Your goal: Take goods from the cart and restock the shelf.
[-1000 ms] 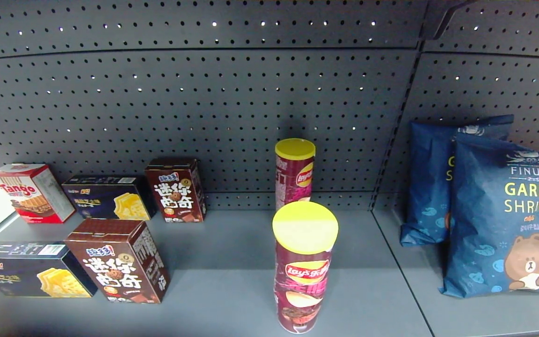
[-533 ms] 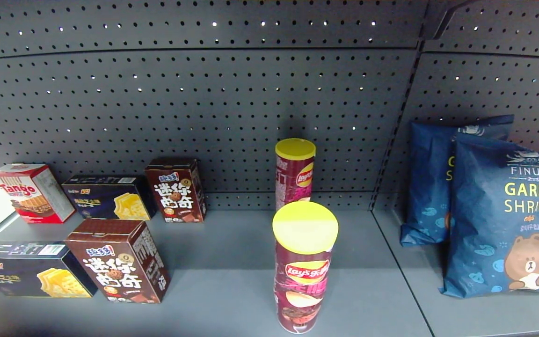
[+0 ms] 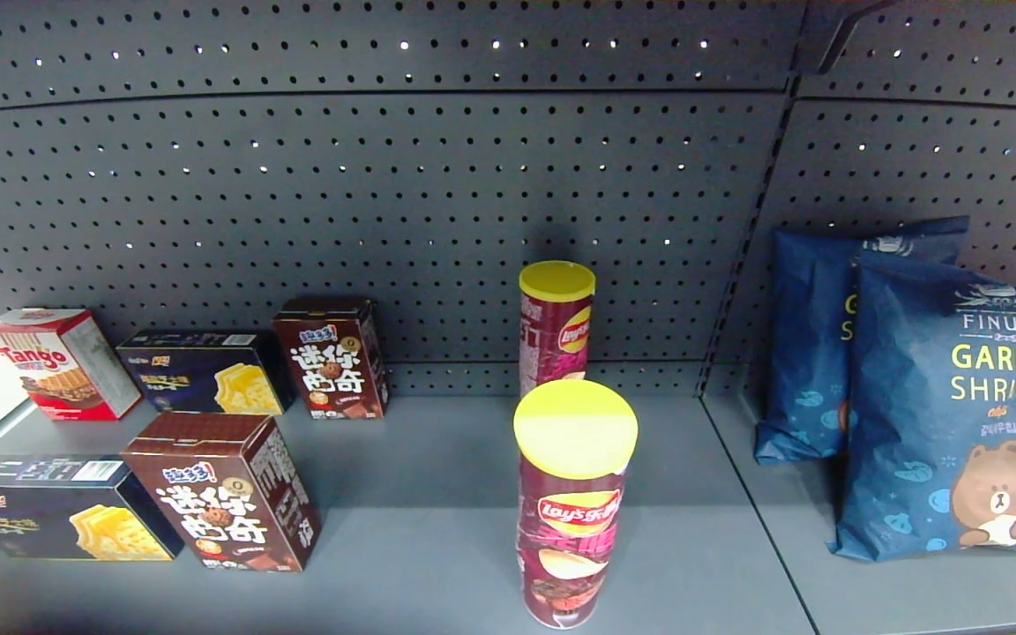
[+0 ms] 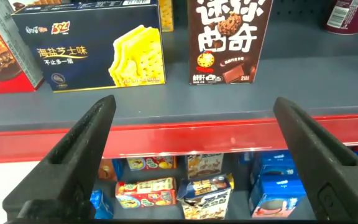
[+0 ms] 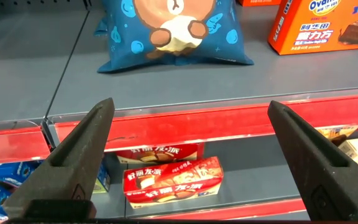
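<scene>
Currently left gripper (image 4: pixel 193 109) and right gripper (image 5: pixel 190 107) each hold fingers spread wide (nothing between them) before the shelf (image 3: pixel 437 467), where two chip canisters (image 3: pixel 571 520) stand upright

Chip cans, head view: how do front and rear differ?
The front can stands near the front of the shelf; the rear can stands back by the pegboard. The front can shows full height; the rear can's base is hidden behind the front can's lid. Both are upright, maroon, with yellow lids.
</scene>
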`<state>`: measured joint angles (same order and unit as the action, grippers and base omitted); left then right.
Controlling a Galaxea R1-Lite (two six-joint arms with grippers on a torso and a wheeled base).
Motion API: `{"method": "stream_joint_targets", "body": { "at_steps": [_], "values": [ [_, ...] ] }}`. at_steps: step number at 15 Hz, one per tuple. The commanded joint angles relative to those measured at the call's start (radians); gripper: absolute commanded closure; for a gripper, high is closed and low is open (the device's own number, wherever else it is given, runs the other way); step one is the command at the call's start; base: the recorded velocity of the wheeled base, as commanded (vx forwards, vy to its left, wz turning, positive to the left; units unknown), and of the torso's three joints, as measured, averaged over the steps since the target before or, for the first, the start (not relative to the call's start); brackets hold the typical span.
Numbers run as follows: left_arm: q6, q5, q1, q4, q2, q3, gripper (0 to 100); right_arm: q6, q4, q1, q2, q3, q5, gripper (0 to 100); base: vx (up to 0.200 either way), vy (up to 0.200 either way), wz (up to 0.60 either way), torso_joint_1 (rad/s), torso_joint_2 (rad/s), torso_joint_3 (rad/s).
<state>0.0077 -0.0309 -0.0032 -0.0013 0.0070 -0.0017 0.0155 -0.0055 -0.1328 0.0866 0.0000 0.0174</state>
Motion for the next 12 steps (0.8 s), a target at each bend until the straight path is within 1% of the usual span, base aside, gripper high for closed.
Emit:
{"method": "stream_joint_targets", "body": {
  "at_steps": [1,2,3,4,12],
  "values": [
    [0.0,0.0,0.0,0.0,0.001,0.0,0,0.0,0.001,0.021,0.004,0.0,-0.001,0,0.0,0.0,0.0,0.0,0.0,0.0],
    [0.0,0.0,0.0,0.0,0.001,0.0,0,0.0,0.002,0.154,-0.014,0.0,0.001,0,0.0,0.0,0.0,0.0,0.0,0.0],
    [0.0,0.0,0.0,0.0,0.001,0.0,0,0.001,-0.002,0.133,-0.079,0.0,0.001,0,0.0,0.0,0.0,0.0,0.0,0.0],
    [0.0,0.0,0.0,0.0,0.001,0.0,0,0.0,-0.001,0.13,-0.087,0.0,0.001,0,0.0,0.0,0.0,0.0,0.0,0.0],
    [0.0,0.0,0.0,0.0,0.001,0.0,0,0.0,-0.001,0.131,-0.087,0.0,0.001,0,0.0,0.0,0.0,0.0,0.0,0.0]
  ]
}}
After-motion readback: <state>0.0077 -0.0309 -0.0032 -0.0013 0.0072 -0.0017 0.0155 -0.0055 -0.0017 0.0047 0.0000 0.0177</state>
